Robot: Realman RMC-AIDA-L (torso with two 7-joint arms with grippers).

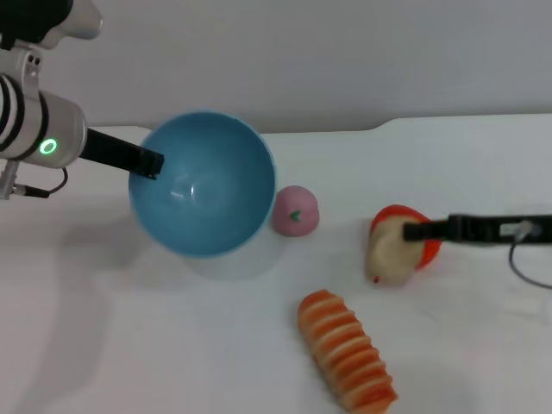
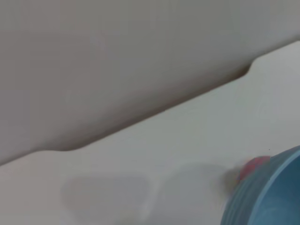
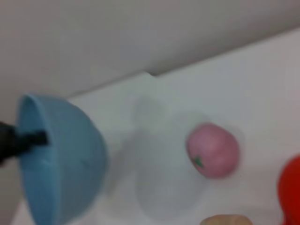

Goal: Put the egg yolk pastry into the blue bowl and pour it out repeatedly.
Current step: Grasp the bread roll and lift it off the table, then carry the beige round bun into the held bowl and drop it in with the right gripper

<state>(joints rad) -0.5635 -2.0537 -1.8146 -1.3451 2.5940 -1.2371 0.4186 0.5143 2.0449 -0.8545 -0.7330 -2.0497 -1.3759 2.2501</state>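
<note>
My left gripper (image 1: 148,164) is shut on the rim of the blue bowl (image 1: 207,185) and holds it off the table, upright with the mouth facing up. The inside looks empty. The right wrist view shows the bowl (image 3: 61,173) with the left gripper's dark finger (image 3: 28,139) on its rim. The left wrist view catches only the bowl's edge (image 2: 269,197). At the right, my right gripper (image 1: 412,231) is shut on the egg yolk pastry (image 1: 388,252), a beige lump just in front of the red pear (image 1: 424,235). The pastry's top (image 3: 225,219) also shows in the right wrist view.
A pink ball with a green mark (image 1: 296,211) lies on the white table (image 1: 172,345) just right of the bowl. A long orange-and-cream striped roll (image 1: 348,352) lies near the front. The table's back edge meets a grey wall.
</note>
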